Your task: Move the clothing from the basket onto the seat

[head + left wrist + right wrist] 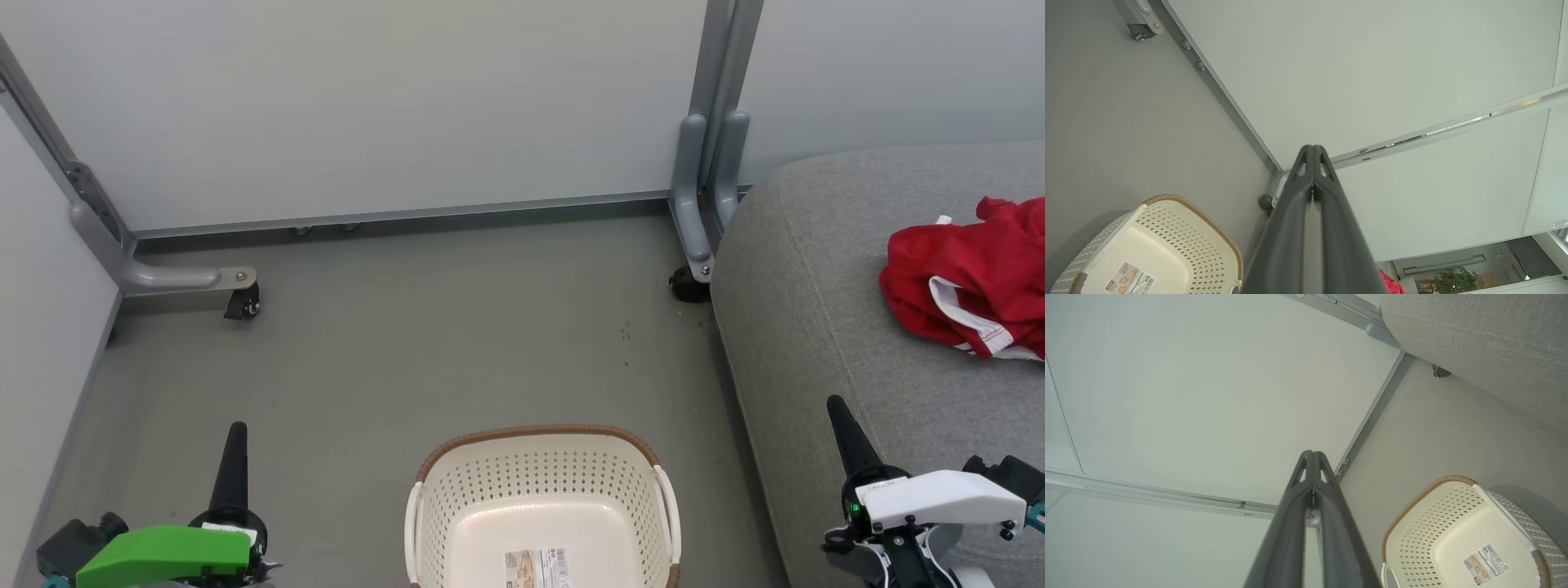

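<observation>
One rumpled red, white-trimmed clothing heap (976,265)

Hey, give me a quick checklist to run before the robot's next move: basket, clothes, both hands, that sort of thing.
1. Basket emptied: ok, its bottom is bare apart from the label.
2. Clothing on the seat: ok, the red heap lies on the cushion.
3. Whole heap on the seat: cannot tell, it runs off the head view's right edge.
4. Left hand free: ok, shut, holding nothing.
5. Right hand free: ok, shut, holding nothing.
</observation>
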